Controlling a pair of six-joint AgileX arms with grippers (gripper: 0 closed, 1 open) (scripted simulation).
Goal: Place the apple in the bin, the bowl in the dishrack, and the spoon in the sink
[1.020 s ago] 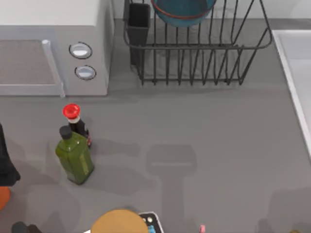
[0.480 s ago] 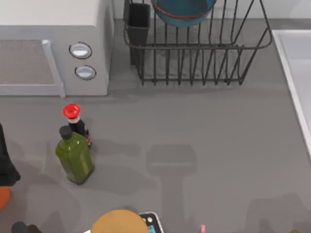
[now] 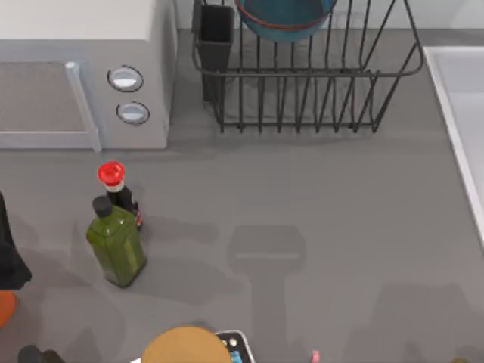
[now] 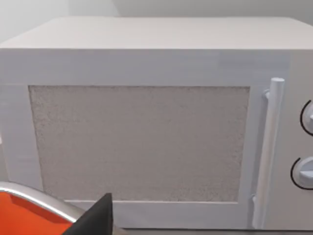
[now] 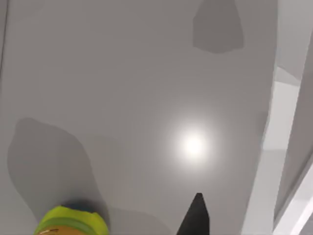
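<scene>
Across the three top views nothing on the table has shifted; only a soft shadow at the lower right has spread. The bowl [image 3: 285, 17] sits in the dishrack [image 3: 318, 91] at the frame's upper middle, the sink [image 3: 460, 113] along the right edge. Left of the rack stands the microwave [image 3: 83, 76], below it a red-capped bottle [image 3: 115, 185] touching a green bottle [image 3: 117, 242]. No writing is legible. Neither gripper's opening can be told.
</scene>
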